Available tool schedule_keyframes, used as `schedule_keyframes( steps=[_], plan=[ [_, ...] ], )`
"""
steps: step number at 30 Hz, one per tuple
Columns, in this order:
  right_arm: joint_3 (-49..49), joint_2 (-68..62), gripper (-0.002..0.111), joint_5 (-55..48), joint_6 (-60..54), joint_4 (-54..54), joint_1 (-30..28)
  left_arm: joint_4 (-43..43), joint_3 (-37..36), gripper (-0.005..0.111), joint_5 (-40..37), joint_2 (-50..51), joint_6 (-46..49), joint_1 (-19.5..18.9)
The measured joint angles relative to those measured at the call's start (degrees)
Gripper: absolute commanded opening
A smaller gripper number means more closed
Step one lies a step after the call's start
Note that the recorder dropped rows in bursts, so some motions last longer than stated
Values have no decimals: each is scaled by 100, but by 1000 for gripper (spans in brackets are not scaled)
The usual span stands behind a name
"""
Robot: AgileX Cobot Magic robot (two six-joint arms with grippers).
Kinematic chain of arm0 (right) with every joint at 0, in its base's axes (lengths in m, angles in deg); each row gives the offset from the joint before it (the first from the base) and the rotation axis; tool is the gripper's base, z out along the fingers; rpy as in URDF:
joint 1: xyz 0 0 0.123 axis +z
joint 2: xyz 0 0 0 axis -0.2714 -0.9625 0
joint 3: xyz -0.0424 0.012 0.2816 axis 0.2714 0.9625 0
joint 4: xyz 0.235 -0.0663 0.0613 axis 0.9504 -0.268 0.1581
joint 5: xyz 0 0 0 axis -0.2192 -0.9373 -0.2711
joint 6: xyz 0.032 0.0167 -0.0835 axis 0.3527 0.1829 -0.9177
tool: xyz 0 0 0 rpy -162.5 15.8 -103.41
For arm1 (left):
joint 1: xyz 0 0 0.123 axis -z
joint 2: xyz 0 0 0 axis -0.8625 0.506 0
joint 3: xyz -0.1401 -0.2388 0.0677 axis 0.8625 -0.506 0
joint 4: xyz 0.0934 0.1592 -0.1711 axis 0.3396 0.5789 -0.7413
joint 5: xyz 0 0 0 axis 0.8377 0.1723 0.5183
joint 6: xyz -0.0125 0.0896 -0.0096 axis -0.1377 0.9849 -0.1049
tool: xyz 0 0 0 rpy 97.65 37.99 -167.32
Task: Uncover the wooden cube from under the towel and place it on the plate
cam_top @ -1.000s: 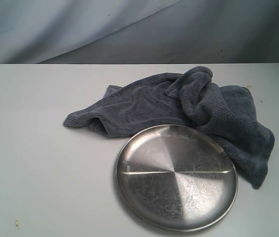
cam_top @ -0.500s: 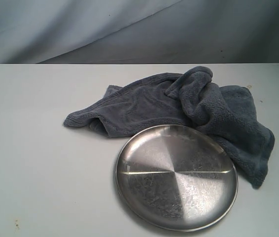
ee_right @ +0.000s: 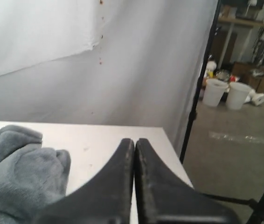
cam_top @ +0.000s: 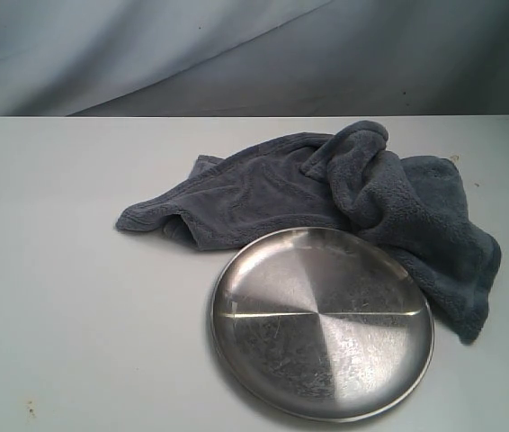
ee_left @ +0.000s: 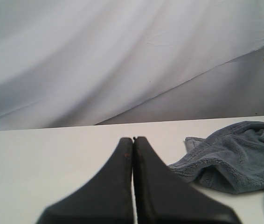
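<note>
**Cube hidden; both pincers clenched and clear of the towel**

Cube: no view shows it. Cannot tell from these views where it lies.

Towel (cam_top: pixel 326 193): crumpled on the surface (cam_top: pixel 75 297). One flat flap is spread to the left, and a thick bunched hump rises at the rear right. A fold trails forward along the right side of the plate (cam_top: pixel 322 324). The plate's far rim touches the towel's front edge. The plate is bare and lies flat.

Left pincer (ee_left: pixel 133 140): fingers pressed together tip to tip, grasping nothing. It is held low and roughly level above the surface, pointing toward the backdrop (cam_top: pixel 147 45). It is apart from the towel.

Right pincer (ee_right: pixel 134 141): likewise clenched on nothing, level, with its tips high above the surface, well short of the far edge. It does not touch the towel.

View differences:
- The exterior view shows the whole towel and plate, but neither arm.
- The left wrist view shows the towel's flat flap and a sliver of plate rim.
- The right wrist view shows only the hump side of the towel. It also shows where the surface ends, with a black stand pole (ee_right: pixel 202 79) and two white buckets (ee_right: pixel 214 92) on the floor past the backdrop.
</note>
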Motion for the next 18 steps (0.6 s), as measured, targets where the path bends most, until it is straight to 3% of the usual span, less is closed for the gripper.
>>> schedule_keyframes(
  steps=[6, 13, 18],
  plan=[
    [0, -528, 0, -107, -287, 522, 28, 0, 0, 0, 0, 0, 0, 0],
    [0, -1767, 0, -122, -1458, 2446, 234, 0, 0, 0, 0, 0, 0, 0],
    [0, -2876, 0, -131, -1586, 3024, 234, 0, 0, 0, 0, 0, 0, 0]
  ],
)
